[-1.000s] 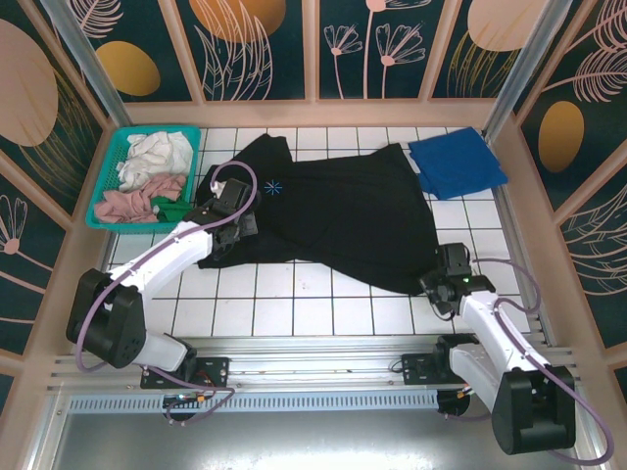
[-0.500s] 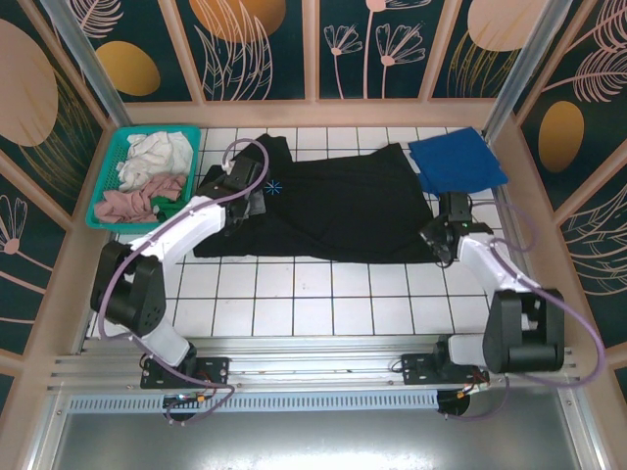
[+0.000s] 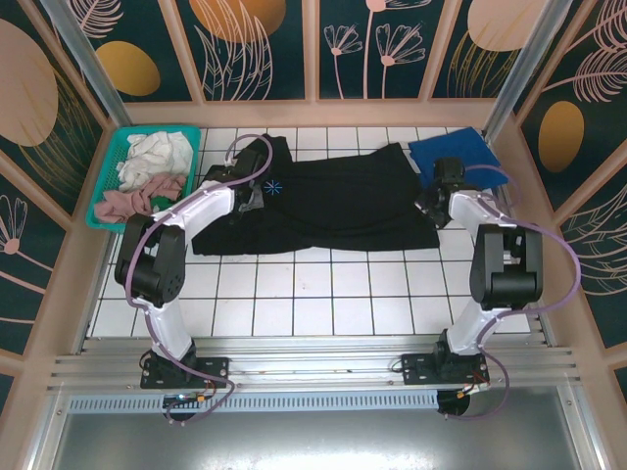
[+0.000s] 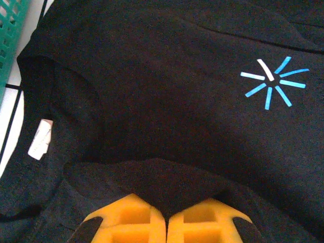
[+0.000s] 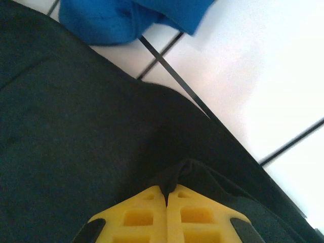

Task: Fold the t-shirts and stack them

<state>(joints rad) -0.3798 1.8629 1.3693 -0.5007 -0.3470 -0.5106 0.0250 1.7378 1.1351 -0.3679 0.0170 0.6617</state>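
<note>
White tiles cover the surface, walled by dark floral panels. Over the last second both arms have swung away from the near edge towards the far side, carrying the near edge of the black t-shirt with them. The cloth that hung down towards the arm bases now lies doubled into a narrower band across the far half.

The left gripper is pinched tight on a fold of black cloth, near the light-blue chest mark; its wrist view shows the yellow fingers together on the fabric. The right gripper is likewise clamped on the shirt's edge, just beside the blue t-shirt, which lies folded in the far right corner.

I judge the 1st lengthwise fold nearly laid; releasing should come next. A teal basket sits far left.
</note>
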